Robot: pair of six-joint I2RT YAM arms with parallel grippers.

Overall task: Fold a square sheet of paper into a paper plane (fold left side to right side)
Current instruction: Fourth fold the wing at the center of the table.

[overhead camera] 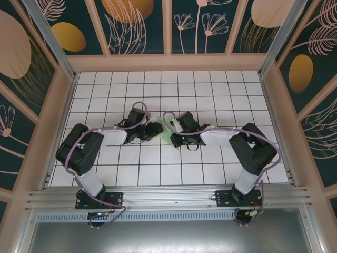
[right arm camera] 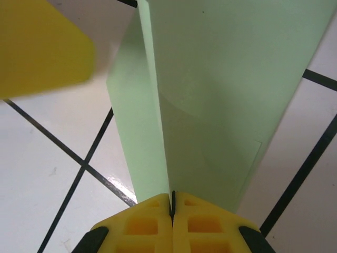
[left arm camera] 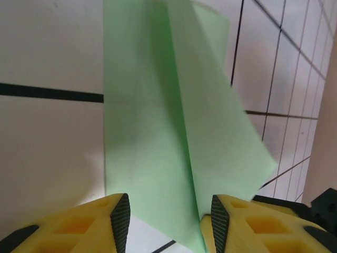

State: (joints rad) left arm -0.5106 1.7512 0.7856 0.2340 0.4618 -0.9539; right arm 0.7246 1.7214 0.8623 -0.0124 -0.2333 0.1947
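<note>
Right wrist: right claw (right arm camera: pixel 172 199) on paper (right arm camera: pixel 221 95)

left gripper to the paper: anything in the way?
Nothing visible. The left gripper is open, and the folded green paper runs between its fingers. The right gripper is shut on the paper's raised crease from the opposite side.

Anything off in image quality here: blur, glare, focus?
Top external: evenly lit and sharp, though the folded paper is tiny. Left wrist: the paper's right edge smears. Right wrist: a yellow blob upper left, likely the left gripper's finger, is far out of focus; mild glare on the tile beside the paper.
</note>
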